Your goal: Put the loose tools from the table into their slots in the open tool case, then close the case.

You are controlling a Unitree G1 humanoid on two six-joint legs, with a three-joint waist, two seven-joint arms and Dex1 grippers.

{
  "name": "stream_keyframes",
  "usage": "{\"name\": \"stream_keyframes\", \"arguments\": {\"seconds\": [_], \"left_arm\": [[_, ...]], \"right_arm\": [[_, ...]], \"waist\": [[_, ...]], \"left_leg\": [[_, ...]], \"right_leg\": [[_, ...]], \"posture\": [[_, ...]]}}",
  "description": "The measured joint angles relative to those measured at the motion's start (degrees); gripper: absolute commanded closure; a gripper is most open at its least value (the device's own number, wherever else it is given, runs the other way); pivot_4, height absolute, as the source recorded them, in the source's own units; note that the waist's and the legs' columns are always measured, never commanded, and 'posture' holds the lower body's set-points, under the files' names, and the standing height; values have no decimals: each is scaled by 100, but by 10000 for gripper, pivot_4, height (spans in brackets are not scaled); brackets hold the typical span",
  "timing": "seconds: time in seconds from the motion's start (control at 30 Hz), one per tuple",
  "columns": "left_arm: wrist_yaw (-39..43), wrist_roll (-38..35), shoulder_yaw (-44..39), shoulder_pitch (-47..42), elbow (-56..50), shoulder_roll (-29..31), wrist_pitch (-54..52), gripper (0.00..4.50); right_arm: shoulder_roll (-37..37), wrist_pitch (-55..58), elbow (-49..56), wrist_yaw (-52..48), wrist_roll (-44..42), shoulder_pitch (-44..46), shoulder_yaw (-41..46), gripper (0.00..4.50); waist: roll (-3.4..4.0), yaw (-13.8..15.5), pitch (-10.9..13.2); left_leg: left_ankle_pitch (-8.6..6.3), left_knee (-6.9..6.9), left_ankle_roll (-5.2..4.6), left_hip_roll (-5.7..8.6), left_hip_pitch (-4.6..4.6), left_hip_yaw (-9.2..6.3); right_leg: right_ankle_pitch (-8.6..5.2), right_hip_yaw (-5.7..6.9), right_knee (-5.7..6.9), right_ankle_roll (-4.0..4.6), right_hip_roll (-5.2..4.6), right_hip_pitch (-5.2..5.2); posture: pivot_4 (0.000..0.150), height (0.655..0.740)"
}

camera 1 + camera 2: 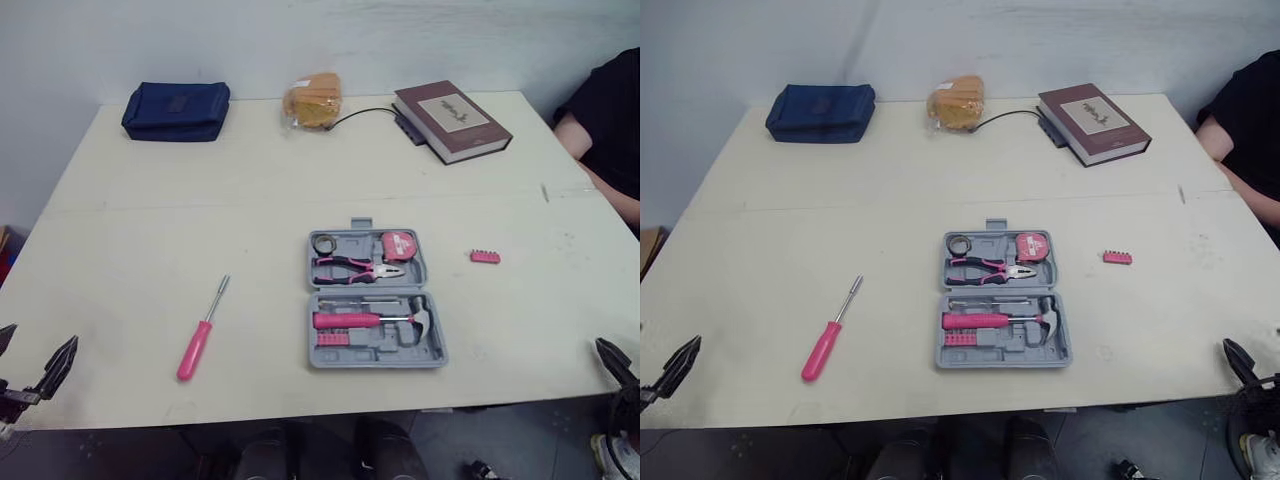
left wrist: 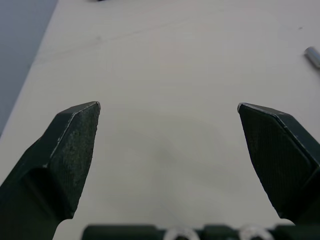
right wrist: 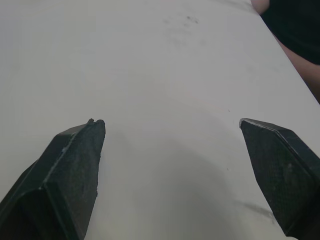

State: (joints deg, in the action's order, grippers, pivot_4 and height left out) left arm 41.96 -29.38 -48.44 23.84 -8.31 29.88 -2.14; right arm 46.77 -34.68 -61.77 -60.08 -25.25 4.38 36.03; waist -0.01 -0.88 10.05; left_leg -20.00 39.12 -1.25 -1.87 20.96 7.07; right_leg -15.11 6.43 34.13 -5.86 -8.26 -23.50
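Your left gripper point(image 2: 169, 105) and right gripper point(image 3: 172, 121) hang released at the tabletop's point(image 1: 150, 250) near corners, right one cut off; pink-handled screwdriver point(image 1: 200, 335) and small pink strip point(image 1: 485, 257) lie outside the grey moulded case point(image 1: 390, 352).

Pale cream tabletop point(image 1: 130, 260) is filling most of the field, with a faint seam point(image 1: 200, 205) running across it side to side. Plain grey-blue wall point(image 1: 300, 40) is standing right behind its far edge. Dark grey floor point(image 1: 500, 435) is showing below the near edge. Light is falling evenly.
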Motion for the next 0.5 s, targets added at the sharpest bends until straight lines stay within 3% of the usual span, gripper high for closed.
{"name": "stream_keyframes", "arguments": {"seconds": [0.5], "left_arm": [[137,-876,1265,-1118,-1700,899,-1232,505]], "right_arm": [[154,1492,230,599,1307,2389,-1763,0]], "waist": [[9,-90,1]], "left_leg": [[19,-1,-11,-1,10,8]], "right_leg": [[0,-7,18,0,47,-11]], "posture": [[1500,7400]]}}
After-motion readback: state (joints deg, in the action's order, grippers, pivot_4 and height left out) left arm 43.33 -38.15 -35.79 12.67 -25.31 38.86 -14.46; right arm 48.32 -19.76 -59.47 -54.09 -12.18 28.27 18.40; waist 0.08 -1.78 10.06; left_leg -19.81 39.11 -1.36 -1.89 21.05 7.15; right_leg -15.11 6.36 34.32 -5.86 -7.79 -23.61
